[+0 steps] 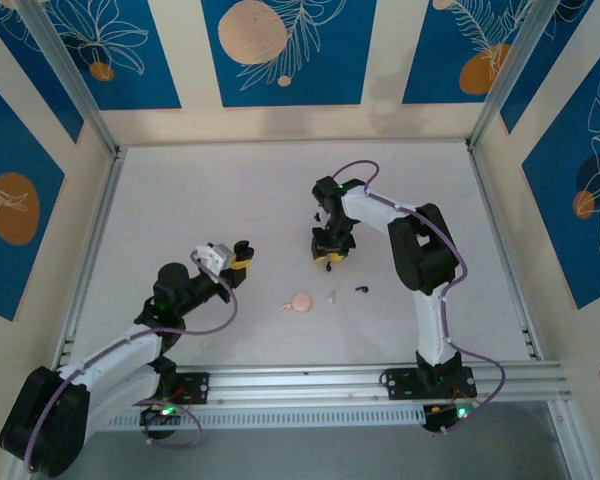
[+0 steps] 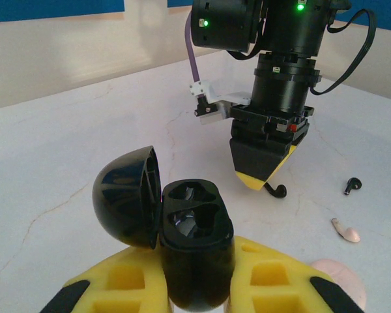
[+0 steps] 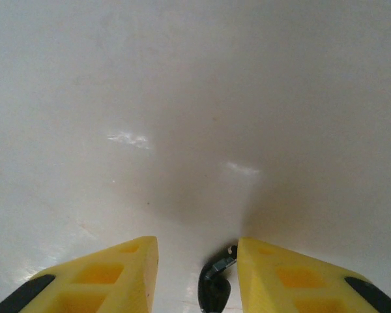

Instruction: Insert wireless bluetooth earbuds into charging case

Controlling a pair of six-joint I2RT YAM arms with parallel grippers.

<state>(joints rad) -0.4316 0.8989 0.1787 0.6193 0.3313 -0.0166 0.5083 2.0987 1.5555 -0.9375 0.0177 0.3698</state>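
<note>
Black earbud [image 3: 214,284] between spread right fingers [image 3: 117,277], left fingers [image 2: 268,282] pinching open case [image 2: 195,229]

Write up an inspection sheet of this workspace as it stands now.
Surface: white table, hairline cracks.
Job's things: black case, lid open, both sockets empty; black earbud between the right fingers; second black earbud, pink earbud and pink case lying on the table.
Clutter: nothing seen.
Grippers: left gripper shut on the black case; right gripper open, pointing down around its bud.
Cables: purple cable along each arm.
Surroundings: blue-and-cream patterned walls; aluminium rail.
</note>
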